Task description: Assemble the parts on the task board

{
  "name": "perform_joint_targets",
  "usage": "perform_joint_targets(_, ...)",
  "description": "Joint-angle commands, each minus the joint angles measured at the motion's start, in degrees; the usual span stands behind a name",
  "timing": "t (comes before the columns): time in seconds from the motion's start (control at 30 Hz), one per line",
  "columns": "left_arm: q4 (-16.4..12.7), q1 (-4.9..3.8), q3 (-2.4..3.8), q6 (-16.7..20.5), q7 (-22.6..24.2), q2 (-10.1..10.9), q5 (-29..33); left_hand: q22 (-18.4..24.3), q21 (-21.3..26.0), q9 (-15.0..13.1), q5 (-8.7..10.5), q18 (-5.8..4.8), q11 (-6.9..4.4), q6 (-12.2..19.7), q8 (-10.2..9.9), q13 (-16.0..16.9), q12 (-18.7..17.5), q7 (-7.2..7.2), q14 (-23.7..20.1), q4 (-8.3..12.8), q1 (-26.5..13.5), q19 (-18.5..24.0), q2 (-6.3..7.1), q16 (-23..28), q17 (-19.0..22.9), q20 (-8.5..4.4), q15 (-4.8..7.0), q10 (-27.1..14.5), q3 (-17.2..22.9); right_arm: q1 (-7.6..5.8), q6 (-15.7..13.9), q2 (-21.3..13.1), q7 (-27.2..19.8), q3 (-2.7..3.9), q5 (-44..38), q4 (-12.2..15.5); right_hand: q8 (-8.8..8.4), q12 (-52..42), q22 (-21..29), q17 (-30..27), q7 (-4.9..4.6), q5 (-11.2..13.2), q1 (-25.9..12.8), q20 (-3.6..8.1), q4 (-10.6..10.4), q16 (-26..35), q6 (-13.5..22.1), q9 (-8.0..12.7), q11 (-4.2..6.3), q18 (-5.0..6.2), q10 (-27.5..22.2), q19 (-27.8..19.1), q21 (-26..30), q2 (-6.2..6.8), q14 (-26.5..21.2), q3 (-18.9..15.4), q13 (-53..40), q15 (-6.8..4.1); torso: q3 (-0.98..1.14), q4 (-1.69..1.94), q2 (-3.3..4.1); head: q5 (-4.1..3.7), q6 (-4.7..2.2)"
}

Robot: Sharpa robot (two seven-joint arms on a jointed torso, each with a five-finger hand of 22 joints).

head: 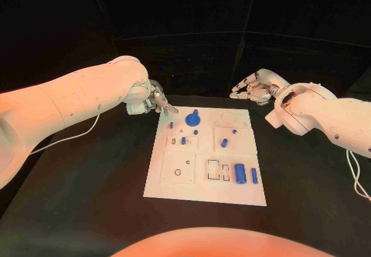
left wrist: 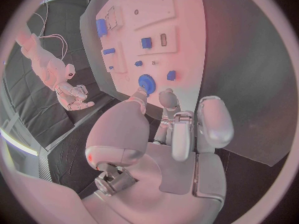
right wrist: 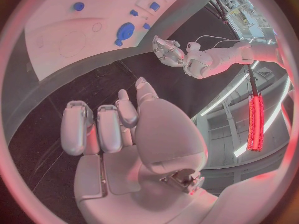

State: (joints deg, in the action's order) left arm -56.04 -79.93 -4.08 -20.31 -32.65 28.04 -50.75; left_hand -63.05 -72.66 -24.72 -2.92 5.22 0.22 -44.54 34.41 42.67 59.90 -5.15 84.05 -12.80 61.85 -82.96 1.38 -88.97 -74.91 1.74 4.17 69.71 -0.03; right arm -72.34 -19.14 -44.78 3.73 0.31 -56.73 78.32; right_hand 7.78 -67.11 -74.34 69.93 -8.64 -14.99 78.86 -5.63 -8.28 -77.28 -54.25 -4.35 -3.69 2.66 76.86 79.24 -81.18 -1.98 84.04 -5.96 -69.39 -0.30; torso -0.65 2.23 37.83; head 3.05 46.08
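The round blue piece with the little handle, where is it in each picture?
Head view: round blue piece at the white board's far end, beside the left robot hand.
Left wrist view, just beyond the fingertips.
Right wrist view, near the board's edge.
Shared landmark: the white board.

A warm reddish glow is cast on the arms at nine and three o'clock in the head view, while the task board (head: 206, 155) is brightly lit against a dim table (head: 77, 182). Strong fisheye bending is seen in both wrist views, with soft rims.
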Motion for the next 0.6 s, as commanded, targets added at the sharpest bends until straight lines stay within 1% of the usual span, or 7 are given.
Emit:
perform_joint_targets(0.03,2.5,0.31,0.0,-0.7,2.6,-1.1,-1.8,-0.2,0.1,0.3,0.26,-0.16,0.19,-0.7,-0.4,0.0,-0.1,0.12,5.5,-0.6,-0.4,0.0,-0.5,-0.1,-13.4,0.37,-0.51,0.0,-1.2,-0.1,0.1,0.0,-0.8,0.04,0.1,0.1,0.35,0.4,0.1,-0.1,0.05,-0.3,-0.4,0.02,-0.3,0.4,0.5,0.1,0.16,1.18,-0.4,-0.5,0.3,-0.09,1.9,0.0,0.0,-0.47,-0.13,-0.24,0.34,0.07,-0.1)
perform_joint_targets(0.1,3.9,0.62,0.0,-0.1,3.1,-1.8,-2.9,-0.6,0.0,0.6,0.28,-0.19,0.12,-1.2,-0.6,0.0,0.0,0.26,5.5,-2.1,-1.9,-0.1,0.06,-0.1,-13.4,0.36,-0.42,0.0,-3.1,-0.09,0.0,0.1,-0.9,0.04,0.1,0.1,0.35,0.4,0.1,-0.1,0.05,-0.3,-0.4,0.02,-0.3,0.4,0.5,0.1,0.16,1.18,-0.4,-0.5,0.3,-0.09,1.9,0.0,0.0,-0.47,-0.16,-0.31,0.44,0.19,-0.09)
perform_joint_targets(0.17,4.8,0.89,0.0,0.1,3.3,-2.4,-3.5,-0.7,-0.2,0.8,0.27,-0.22,0.06,-1.5,-0.7,0.1,0.1,0.3,5.6,-2.9,-2.3,-0.2,0.15,-0.1,-13.5,0.33,-0.38,0.1,-4.0,-0.09,-0.1,0.1,-1.0,0.04,0.1,0.1,0.36,0.4,0.3,-0.2,0.04,-0.5,-0.3,0.03,-0.3,0.4,0.5,0.1,0.17,1.22,-0.4,-0.6,0.5,-0.18,1.9,0.0,0.1,-0.48,-0.19,-0.39,0.49,0.27,-0.05)
perform_joint_targets(0.3,6.6,1.62,0.0,-0.7,3.7,-3.5,-4.6,-1.1,-0.4,1.1,0.26,-0.27,-0.01,-1.9,-0.9,0.2,0.2,0.35,5.6,-3.0,-1.4,-0.3,-0.06,-0.2,-13.6,0.28,-0.35,0.1,-4.6,-0.08,-0.2,0.0,-1.2,0.04,0.1,0.1,0.37,0.4,0.3,-0.1,0.04,-0.7,-0.2,0.03,-0.3,0.4,0.5,0.1,0.17,1.23,-0.4,-0.6,0.5,-0.21,1.9,0.0,0.1,-0.49,-0.16,-0.28,0.44,0.24,0.12)
perform_joint_targets(0.33,7.0,1.93,0.0,-1.0,3.8,-3.9,-5.1,-1.3,-0.5,1.2,0.25,-0.3,-0.02,-2.0,-0.9,0.3,0.4,0.4,5.6,-2.8,-0.5,-0.3,-0.5,-0.3,-13.7,0.28,-0.32,0.2,-4.6,-0.08,-0.2,0.1,-1.2,0.04,0.1,0.1,0.37,0.4,0.3,-0.1,0.04,-0.7,-0.2,0.03,-0.3,0.4,0.5,0.1,0.17,1.23,-0.4,-0.6,0.5,-0.21,1.9,0.0,0.1,-0.49,-0.15,-0.22,0.39,0.21,0.1)
perform_joint_targets(0.5,8.5,3.03,0.02,-2.0,4.0,-4.9,-6.5,-1.5,-0.7,1.5,0.23,-0.34,-0.05,-2.4,-1.0,0.5,0.6,0.43,5.6,-2.6,0.8,-0.4,-1.25,-0.3,-13.8,0.26,-0.3,0.4,-4.7,-0.07,-0.2,0.1,-1.4,0.05,0.1,0.2,0.39,0.4,0.3,-0.2,0.03,-1.0,0.0,0.04,-0.3,0.5,0.6,0.1,0.18,1.22,-0.4,-0.6,0.5,-0.28,1.9,0.1,0.1,-0.49,-0.17,-0.33,0.34,0.34,0.09)
perform_joint_targets(0.6,9.1,3.41,0.02,-2.6,4.0,-5.4,-7.1,-1.7,-0.8,1.5,0.23,-0.36,-0.04,-2.5,-1.1,0.6,0.7,0.42,5.6,-2.7,1.0,-0.4,-1.56,-0.3,-13.8,0.27,-0.31,0.4,-4.8,-0.07,-0.2,0.0,-1.4,0.05,0.1,0.2,0.44,0.4,0.3,-0.1,0.02,-1.8,0.2,0.05,-0.2,0.5,0.6,0.0,0.18,1.22,-0.5,-0.6,0.5,-0.38,1.9,0.1,0.1,-0.5,-0.12,-0.24,0.37,0.26,0.1)
